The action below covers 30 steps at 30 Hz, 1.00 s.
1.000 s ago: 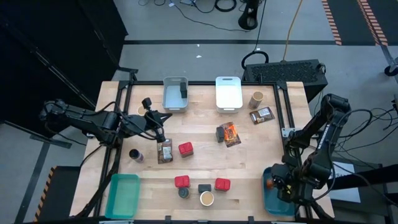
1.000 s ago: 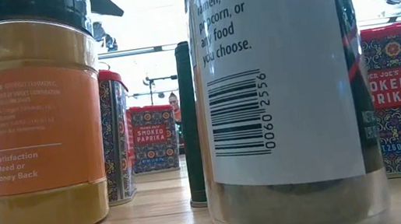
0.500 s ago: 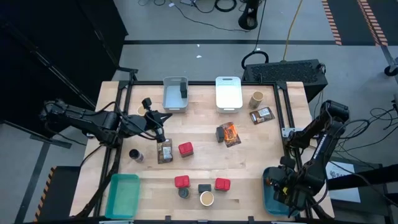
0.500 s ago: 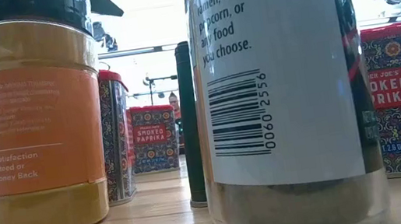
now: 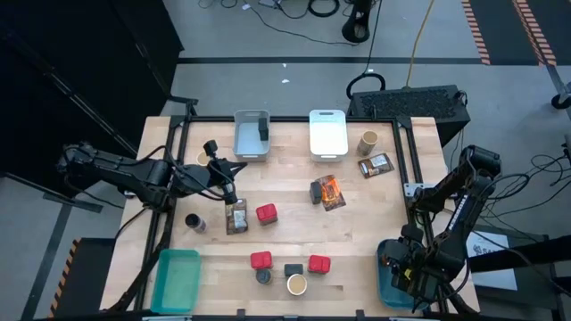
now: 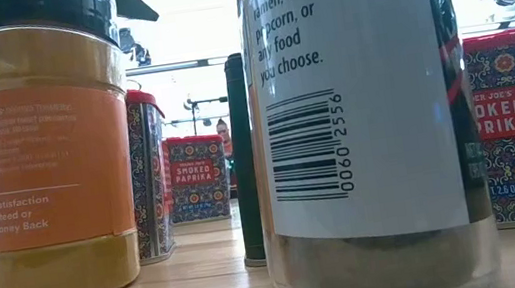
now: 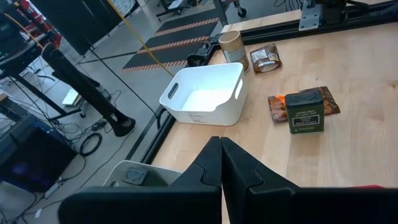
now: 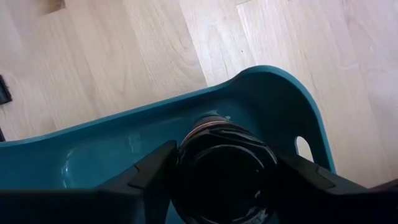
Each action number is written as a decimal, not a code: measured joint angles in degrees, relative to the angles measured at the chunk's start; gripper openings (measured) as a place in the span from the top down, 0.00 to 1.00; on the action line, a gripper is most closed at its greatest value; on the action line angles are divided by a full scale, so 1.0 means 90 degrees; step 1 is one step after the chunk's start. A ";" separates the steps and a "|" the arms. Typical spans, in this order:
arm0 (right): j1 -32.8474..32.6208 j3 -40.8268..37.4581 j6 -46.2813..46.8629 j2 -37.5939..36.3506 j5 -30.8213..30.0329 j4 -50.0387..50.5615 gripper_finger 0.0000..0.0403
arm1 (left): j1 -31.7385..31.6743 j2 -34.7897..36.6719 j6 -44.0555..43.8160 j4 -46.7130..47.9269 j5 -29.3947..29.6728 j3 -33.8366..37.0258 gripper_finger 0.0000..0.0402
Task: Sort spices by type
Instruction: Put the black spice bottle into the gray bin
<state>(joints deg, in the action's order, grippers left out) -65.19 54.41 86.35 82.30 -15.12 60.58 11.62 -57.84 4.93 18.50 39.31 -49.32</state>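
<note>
My right gripper [image 8: 225, 180] is over the blue bin [image 5: 385, 287] at the table's near right corner, opening around a dark-lidded jar [image 8: 224, 167]. My left gripper [image 7: 221, 158] is shut and touches nothing; it hovers left of centre [image 5: 229, 191], just beyond a flat brown packet [image 5: 236, 217]. Red tins [image 5: 266, 213] [image 5: 260, 260] [image 5: 319, 264] stand on the wood. A dark jar [image 5: 264, 276] and a tan-topped jar [image 5: 297, 284] stand near the front edge. A dark green tin [image 7: 304, 112] stands beside an orange packet [image 5: 333, 192]. My right gripper is letting go of the jar at its upper sides just under the dark lid [image 8: 224, 155], between the two opening fingers [image 8: 155, 171], which come from above pointing down. The jar stands upright inside the blue bin's wall [image 8: 186, 109]; whether its base rests on the floor is hidden.
A grey bin [image 5: 252, 135] holding one dark container, and a white bin [image 5: 327, 134], sit along the far edge, and a teal bin [image 5: 176, 279] at the near left corner. Another packet [image 5: 376, 166], a tan jar [image 5: 368, 142] and a small jar [image 5: 194, 222] also stand about. Bare wood lies right of centre.
My right arm's elbow has sunk a little, and its gripper has come down slightly over the blue bin, opening around the jar. The left arm and the spices have kept still.
</note>
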 joint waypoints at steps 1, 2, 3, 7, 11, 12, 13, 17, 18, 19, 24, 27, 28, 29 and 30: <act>0.0000 0.0000 0.0005 0.0001 0.0001 0.0004 0.47 | -0.0002 0.0000 0.0003 0.0000 0.0000 0.0000 1.00; 0.0000 0.0000 0.0054 0.0002 0.0000 0.0018 0.46 | -0.0001 0.0000 0.0010 0.0000 0.0000 0.0000 1.00; 0.0000 -0.0004 0.0156 0.0006 0.0002 0.0056 0.45 | 0.0000 0.0000 0.0019 0.0000 0.0000 0.0000 1.00; 0.0000 -0.0022 0.0506 0.0017 0.0045 0.0170 0.41 | -0.0002 0.0000 0.0036 0.0000 0.0000 0.0000 1.00; 0.0000 -0.0022 0.0515 0.0016 0.0047 0.0131 0.38 | -0.0002 0.0000 0.0036 0.0000 0.0000 0.0000 1.00; 0.0000 -0.0022 0.0519 0.0017 0.0047 0.0131 0.38 | -0.0002 0.0000 0.0036 0.0000 0.0000 0.0000 1.00; 0.0000 -0.0022 0.0522 0.0015 0.0045 0.0129 0.38 | -0.0002 0.0000 0.0036 0.0000 0.0000 0.0000 1.00; 0.0000 -0.0019 0.0522 0.0015 0.0038 0.0129 0.38 | -0.0002 0.0000 0.0036 0.0002 0.0000 0.0000 1.00; 0.0000 -0.0019 0.0523 0.0015 0.0035 0.0129 0.38 | -0.0002 0.0000 0.0036 0.0002 0.0000 0.0000 1.00; 0.0000 -0.0019 0.0523 0.0015 0.0031 0.0126 0.38 | -0.0002 0.0000 0.0036 0.0002 0.0000 0.0000 1.00; 0.0000 -0.0017 0.0551 0.0004 0.0053 0.0121 0.40 | -0.0002 0.0000 0.0034 0.0002 0.0000 0.0000 1.00; 0.0000 0.0023 0.0556 -0.0083 0.0275 0.0144 0.45 | 0.0000 0.0000 0.0034 0.0002 0.0000 0.0000 1.00; 0.0003 0.0067 0.0556 -0.0122 0.0367 0.0153 0.47 | -0.0001 0.0000 0.0034 0.0002 0.0000 0.0000 1.00; 0.0009 0.0132 0.0555 -0.0161 0.0409 0.0174 0.50 | -0.0002 0.0000 0.0034 0.0001 0.0000 0.0000 1.00; 0.0010 0.0214 0.0554 -0.0211 0.0408 0.0217 0.52 | -0.0001 0.0000 0.0034 0.0002 0.0000 0.0000 1.00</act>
<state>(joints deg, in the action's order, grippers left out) -65.10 56.34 91.33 80.40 -11.45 62.53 11.60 -57.84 5.23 18.52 39.31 -49.32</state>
